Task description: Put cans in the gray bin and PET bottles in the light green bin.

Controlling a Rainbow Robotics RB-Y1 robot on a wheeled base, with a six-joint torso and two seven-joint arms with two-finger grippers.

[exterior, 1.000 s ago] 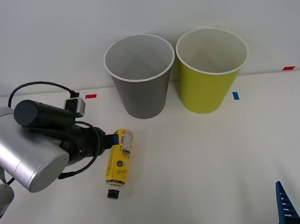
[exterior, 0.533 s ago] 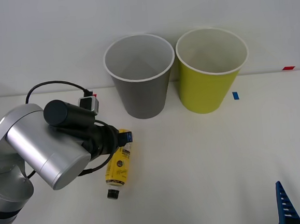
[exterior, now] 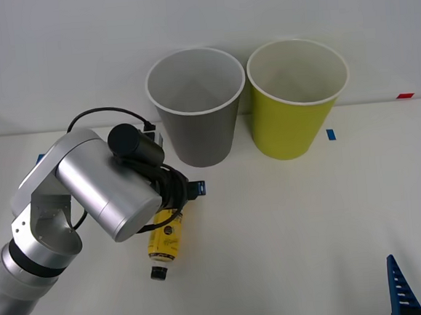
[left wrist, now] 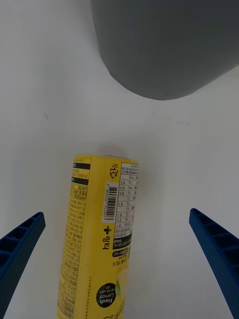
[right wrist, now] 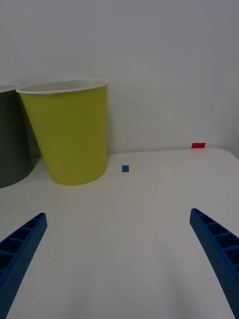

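Note:
The PET bottle [exterior: 166, 236], yellow-wrapped with a black cap, lies on its side on the white table, cap toward me. My left gripper [exterior: 193, 190] hovers over the bottle's base end, open, with the bottle [left wrist: 99, 234] between and below the spread fingers [left wrist: 20, 249], untouched. The gray bin [exterior: 197, 111] stands upright just beyond, and its wall [left wrist: 169, 45] rises close ahead in the left wrist view. To its right stands the light green bin [exterior: 298, 99]. My right gripper [right wrist: 118, 214] waits open low at the near right, facing the light green bin [right wrist: 69, 134].
Both bins stand against the white back wall. Small red tape [exterior: 405, 95] and blue tape [exterior: 330, 134] marks lie on the table to the right. The table's middle and right side hold nothing else.
My left arm has swung right and forward, carrying its gripper across the bottle's base end. The bottle and the right arm have stayed put.

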